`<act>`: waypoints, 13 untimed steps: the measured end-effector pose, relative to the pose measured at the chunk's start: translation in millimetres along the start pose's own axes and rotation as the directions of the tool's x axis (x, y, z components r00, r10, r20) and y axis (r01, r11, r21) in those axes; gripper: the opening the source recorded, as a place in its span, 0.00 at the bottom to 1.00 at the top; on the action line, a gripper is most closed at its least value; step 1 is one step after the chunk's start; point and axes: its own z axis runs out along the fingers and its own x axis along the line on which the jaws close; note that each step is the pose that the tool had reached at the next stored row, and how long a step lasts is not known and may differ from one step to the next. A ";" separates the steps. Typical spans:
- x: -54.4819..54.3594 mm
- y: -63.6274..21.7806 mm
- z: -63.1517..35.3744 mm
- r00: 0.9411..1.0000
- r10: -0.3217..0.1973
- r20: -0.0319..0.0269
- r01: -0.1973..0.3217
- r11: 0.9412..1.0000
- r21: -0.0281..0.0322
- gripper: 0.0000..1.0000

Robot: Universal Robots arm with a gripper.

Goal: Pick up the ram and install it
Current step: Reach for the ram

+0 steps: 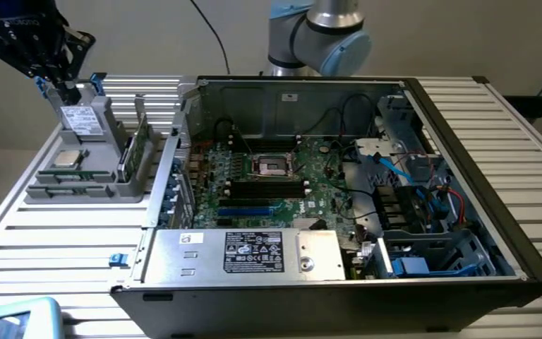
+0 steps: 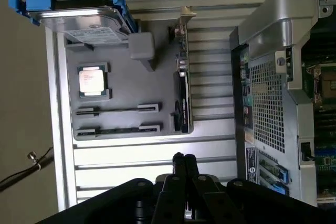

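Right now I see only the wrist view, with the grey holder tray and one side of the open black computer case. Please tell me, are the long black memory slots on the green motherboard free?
Observer: Yes, the long black memory slots below the square processor socket look empty.
Operator: And how high am I?
Observer: The black end effector hangs well above the grey holder tray, touching nothing.
Operator: Where does the arm stand?
Observer: Its silver and light-blue arm joint rises behind the open black computer case.
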 end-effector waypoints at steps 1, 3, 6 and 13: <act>4.7 -0.3 0.0 1.000 0.000 0.000 0.000 1.000 0.000 0.11; 13.7 -1.0 0.0 1.000 0.000 0.000 0.000 1.000 0.000 0.11; 27.2 -1.9 0.2 1.000 -0.001 0.000 0.001 1.000 0.000 0.11; 54.1 -1.5 1.7 1.000 -0.001 0.000 0.001 1.000 0.000 0.11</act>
